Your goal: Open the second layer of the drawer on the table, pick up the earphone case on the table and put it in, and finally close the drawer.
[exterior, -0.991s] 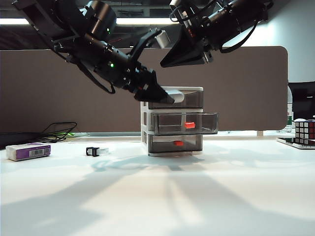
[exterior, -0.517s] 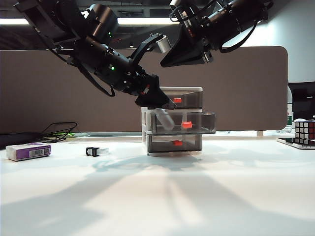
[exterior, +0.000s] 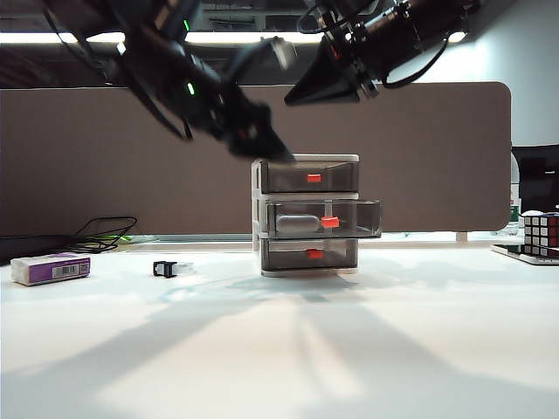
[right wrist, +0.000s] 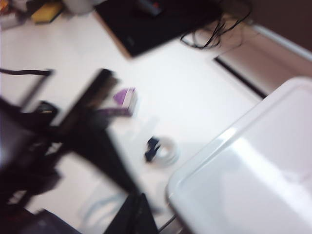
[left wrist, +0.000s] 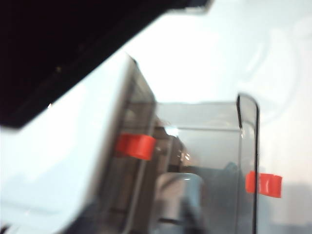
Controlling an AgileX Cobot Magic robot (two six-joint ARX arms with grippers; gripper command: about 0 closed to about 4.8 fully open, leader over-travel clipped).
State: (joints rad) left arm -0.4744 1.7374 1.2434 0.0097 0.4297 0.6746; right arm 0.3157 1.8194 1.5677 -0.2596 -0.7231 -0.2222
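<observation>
- Tabletop [exterior: 279, 349], plain white and crossed by long soft shadows, fills the near part of the exterior view.
- Further back, well below and to the left of the left gripper [exterior: 262, 140], a small black clip [exterior: 164, 269] and a white-and-purple box [exterior: 51, 268] are seen on the table.
- Just below the left gripper the drawer [exterior: 306, 216] is placed, a white-framed cabinet with three smoky trays and red handles.
- The second layer of the drawer [exterior: 325, 219] is pulled out toward the camera; the earphone case [exterior: 297, 224] is seen lying inside it, pale through the dark wall, apart from both grippers.
- The left gripper is blurred above the cabinet's top left corner, and nothing is seen in it; whether its fingers are apart or together cannot be told.
- The right gripper [exterior: 301, 94] is held higher, above the cabinet and to the right of the left one; its fingers cannot be told as apart or together.
- A Rubik's cube [exterior: 541, 232] is seen at the far right edge, well away from both grippers.
- Behind the table a brown partition panel [exterior: 437, 157] is set, with black cables [exterior: 105, 234] at its foot and ceiling strip lights [exterior: 52, 37] above.
</observation>
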